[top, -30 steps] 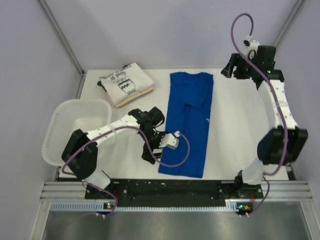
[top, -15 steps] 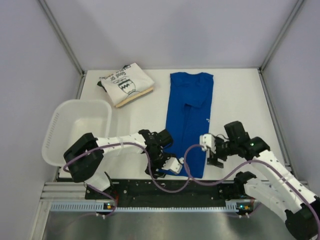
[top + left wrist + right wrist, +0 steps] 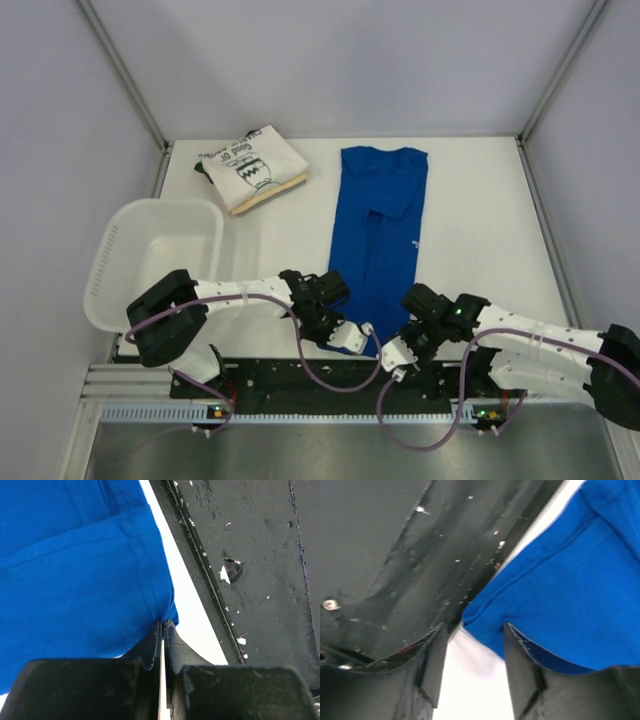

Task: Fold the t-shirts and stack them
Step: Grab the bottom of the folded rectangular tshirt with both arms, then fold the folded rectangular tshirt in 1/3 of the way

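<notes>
The royal blue t-shirt (image 3: 380, 230) lies folded into a long strip down the middle of the table, collar at the far end. My left gripper (image 3: 332, 340) is at its near left corner. The left wrist view shows that gripper (image 3: 164, 624) shut on the hem corner of the blue cloth (image 3: 75, 570). My right gripper (image 3: 407, 342) is low at the near right corner. There the gripper (image 3: 474, 630) stands open, and the corner of the blue hem (image 3: 570, 580) pokes into the gap. The white t-shirt (image 3: 250, 168) with a black drawing lies folded at the far left.
A white slotted basket (image 3: 110, 270) stands at the left edge of the table. The black base rail (image 3: 340, 375) runs right in front of the shirt's near hem and fills part of both wrist views (image 3: 260, 555) (image 3: 395, 530). Purple cables loop off both arms.
The right arm swung from the far right corner down to the shirt's near right corner and its jaws narrowed. The left gripper slid to the near left corner and shut on the hem.
</notes>
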Available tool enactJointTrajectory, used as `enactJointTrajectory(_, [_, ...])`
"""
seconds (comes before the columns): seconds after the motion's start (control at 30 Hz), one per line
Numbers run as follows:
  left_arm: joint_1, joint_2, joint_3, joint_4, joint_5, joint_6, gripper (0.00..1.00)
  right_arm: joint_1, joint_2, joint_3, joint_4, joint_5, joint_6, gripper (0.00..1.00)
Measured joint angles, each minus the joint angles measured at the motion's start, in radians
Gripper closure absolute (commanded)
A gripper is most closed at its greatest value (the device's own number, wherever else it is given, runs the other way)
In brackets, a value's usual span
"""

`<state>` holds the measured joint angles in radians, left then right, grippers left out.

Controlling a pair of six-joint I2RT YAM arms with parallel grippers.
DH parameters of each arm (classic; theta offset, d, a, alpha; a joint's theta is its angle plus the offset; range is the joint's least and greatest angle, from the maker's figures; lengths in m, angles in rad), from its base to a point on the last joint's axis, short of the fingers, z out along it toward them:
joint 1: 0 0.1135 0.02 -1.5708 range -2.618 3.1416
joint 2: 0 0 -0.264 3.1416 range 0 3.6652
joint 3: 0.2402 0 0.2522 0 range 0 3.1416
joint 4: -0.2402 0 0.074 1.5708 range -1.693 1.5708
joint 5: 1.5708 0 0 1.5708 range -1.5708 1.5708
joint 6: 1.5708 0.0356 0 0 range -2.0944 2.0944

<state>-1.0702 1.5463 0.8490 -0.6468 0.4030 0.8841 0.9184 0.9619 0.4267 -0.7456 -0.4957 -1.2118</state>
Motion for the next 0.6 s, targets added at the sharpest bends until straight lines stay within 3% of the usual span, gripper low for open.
enactJointTrajectory(0.03, [0.0, 0.0, 0.0, 0.001, -0.001, -0.004, 1.0, 0.012, 0.004, 0.0, 0.022, 0.0, -0.003, 0.75])
enactJointTrajectory(0.07, [0.0, 0.0, 0.0, 0.002, -0.002, -0.01, 1.0, 0.021, 0.009, -0.003, 0.046, 0.011, -0.006, 0.91])
enactJointTrajectory(0.1, [0.0, 0.0, 0.0, 0.003, -0.003, -0.018, 1.0, 0.024, 0.014, -0.004, 0.062, 0.02, -0.004, 1.0])
enactJointTrajectory(0.23, [0.012, 0.0, 0.008, 0.0, -0.01, -0.053, 1.0, 0.026, 0.013, -0.006, 0.097, 0.049, 0.03, 1.0])
enactJointTrajectory(0.37, [0.092, 0.0, 0.078, -0.028, -0.008, -0.098, 1.0, -0.031, -0.002, 0.021, 0.097, 0.068, 0.082, 1.0])
enactJointTrajectory(0.6, [0.288, 0.039, 0.349, -0.037, 0.008, -0.177, 1.0, -0.342, -0.037, 0.135, 0.205, 0.082, 0.107, 1.0])
